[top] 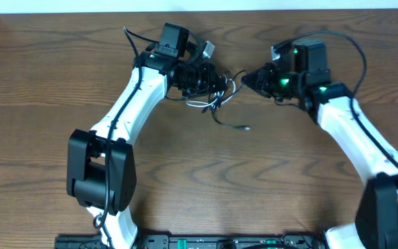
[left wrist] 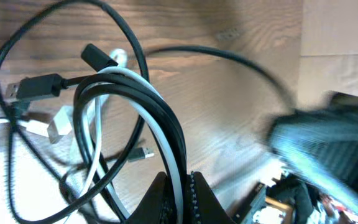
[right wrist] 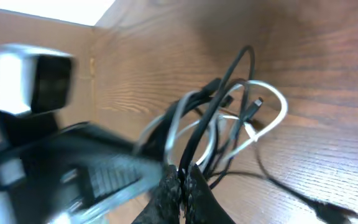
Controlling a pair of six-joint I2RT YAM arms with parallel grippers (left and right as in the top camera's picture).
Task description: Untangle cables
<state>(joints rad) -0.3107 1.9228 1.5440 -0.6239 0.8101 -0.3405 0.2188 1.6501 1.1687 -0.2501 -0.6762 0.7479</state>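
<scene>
Two grippers are squeezing one cable tangle (top: 220, 97) at the far middle of the table (top: 185, 180): the left gripper (left wrist: 180, 186) is clamping black cable (left wrist: 178, 130) and white cable (left wrist: 169, 152) strands (side by side), the right gripper (right wrist: 183, 182) is pinching other loops.

Robotics lab setup: wood-grain table (top: 206, 187), paired white robot arms (top: 133, 97), black rail (top: 185, 242) with green indicator lights.

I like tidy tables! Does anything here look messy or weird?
Yes. The black cable and white cable are looped through each other in a messy knot at the far middle of the table. The left gripper and right gripper each pinch strands of it from opposite sides.
</scene>
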